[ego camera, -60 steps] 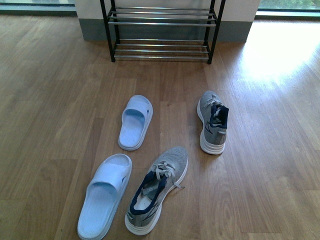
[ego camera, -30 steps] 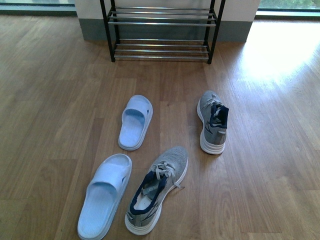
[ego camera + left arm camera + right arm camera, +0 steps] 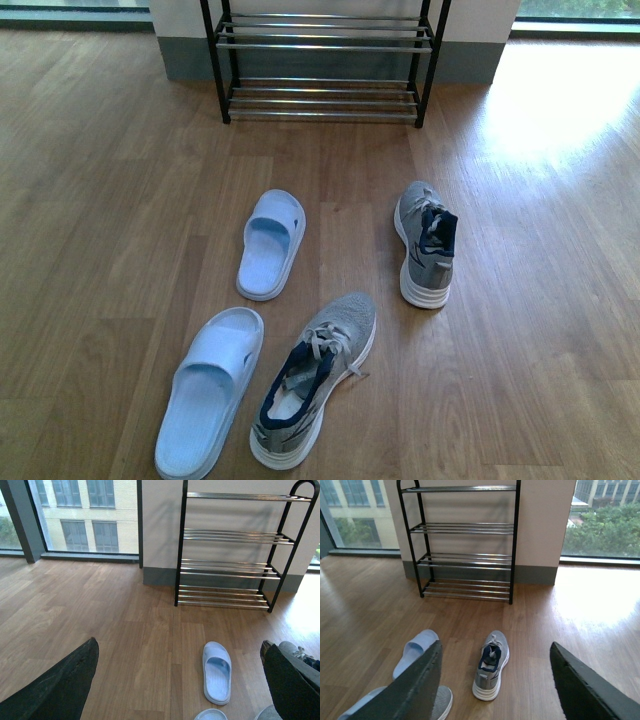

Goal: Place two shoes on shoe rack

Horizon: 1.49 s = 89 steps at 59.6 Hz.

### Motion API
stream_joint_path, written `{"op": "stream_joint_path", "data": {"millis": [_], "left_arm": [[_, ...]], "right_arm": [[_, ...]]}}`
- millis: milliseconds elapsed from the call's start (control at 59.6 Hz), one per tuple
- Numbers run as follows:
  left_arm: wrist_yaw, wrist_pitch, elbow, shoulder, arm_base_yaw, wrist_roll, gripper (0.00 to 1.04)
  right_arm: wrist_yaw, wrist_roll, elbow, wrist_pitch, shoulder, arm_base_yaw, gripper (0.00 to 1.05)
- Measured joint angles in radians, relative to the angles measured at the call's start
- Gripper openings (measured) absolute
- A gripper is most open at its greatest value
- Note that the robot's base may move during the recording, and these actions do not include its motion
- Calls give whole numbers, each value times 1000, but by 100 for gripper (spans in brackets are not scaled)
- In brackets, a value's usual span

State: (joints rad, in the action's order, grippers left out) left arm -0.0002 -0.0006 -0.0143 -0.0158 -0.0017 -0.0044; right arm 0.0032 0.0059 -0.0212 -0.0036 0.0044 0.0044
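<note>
Front view, step: the very start, by judgement; no shoe lifted yet, no arm in sight.
Front view, shoes: near sneaker on the wooden floor, just beside the near slide; far sneaker more to the right, toe toward the shoe rack, well apart from it.
Left wrist view, claw: left gripper spread wide, grasping nothing, held high above the floor, facing the rack; far slide below.
Right wrist view, claw: right gripper released too, empty, raised, aimed over the far sneaker.
Next move: probably lowering the right gripper onto the far sneaker, clenching at the heel collar or midfoot, then carrying to a bare shelf.
</note>
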Motion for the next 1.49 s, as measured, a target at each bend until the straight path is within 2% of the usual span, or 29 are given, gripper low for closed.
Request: {"op": "stream_joint_path", "data": {"millis": [34,168,839,890,923,974,1058,1125,1209,1343,1494], "left_arm": [[0,0,0,0,0,0,95],[0,0,0,0,0,0,95],[0,0,0,0,0,0,95],[0,0,0,0,0,0,95],[0,0,0,0,0,0,95],[0,0,0,0,0,0,95],[0,0,0,0,0,0,95],[0,0,0,0,0,0,95],[0,0,0,0,0,0,95],[0,0,0,0,0,0,95],[0,0,0,0,0,0,95]], "right_arm": [[0,0,0,0,0,0,76],[0,0,0,0,0,0,97],[0,0,0,0,0,0,95],[90,3,-3,-6,19,23,95],[194,14,-4,17,76,61,95],[263,23,-5,85,190,80,95],[226,53,-28,273,462,52,95],[160,87,-115,486,811,2,95],[109,110,-241,608,1152,-31,95],[56,122,-462,637,1591,-58,95],[58,116,-777,584,2039,-95,95]]}}
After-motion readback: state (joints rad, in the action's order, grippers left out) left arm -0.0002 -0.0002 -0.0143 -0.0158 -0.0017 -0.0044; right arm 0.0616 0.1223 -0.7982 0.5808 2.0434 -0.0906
